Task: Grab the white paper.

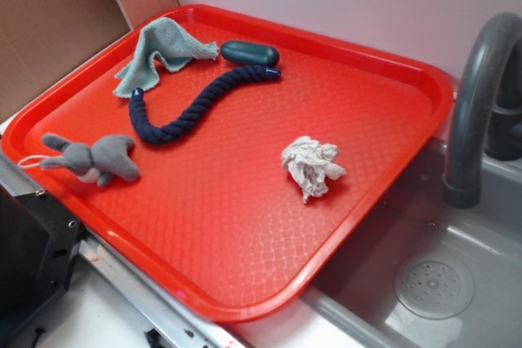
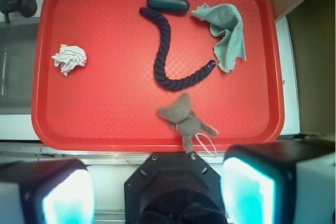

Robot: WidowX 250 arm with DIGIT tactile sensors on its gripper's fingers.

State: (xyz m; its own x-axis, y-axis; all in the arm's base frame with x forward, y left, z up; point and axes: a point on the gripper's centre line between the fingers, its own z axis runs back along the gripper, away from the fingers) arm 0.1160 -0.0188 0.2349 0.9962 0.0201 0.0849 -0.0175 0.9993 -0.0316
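Observation:
The white paper (image 1: 311,165) is a small crumpled wad lying on the red tray (image 1: 245,226), toward its right side. In the wrist view the white paper (image 2: 69,59) sits at the tray's (image 2: 105,119) left. My gripper (image 2: 157,192) hangs high above the tray's near edge, over the robot base, far from the paper. Its two fingers (image 2: 247,187) stand wide apart with nothing between them. The gripper itself does not show in the exterior view.
On the tray lie a grey plush bunny (image 1: 94,159), a dark blue rope (image 1: 192,107), a teal cloth (image 1: 159,50) and a dark oblong object (image 1: 249,53). A grey sink (image 1: 432,283) with a faucet (image 1: 477,103) lies to the right.

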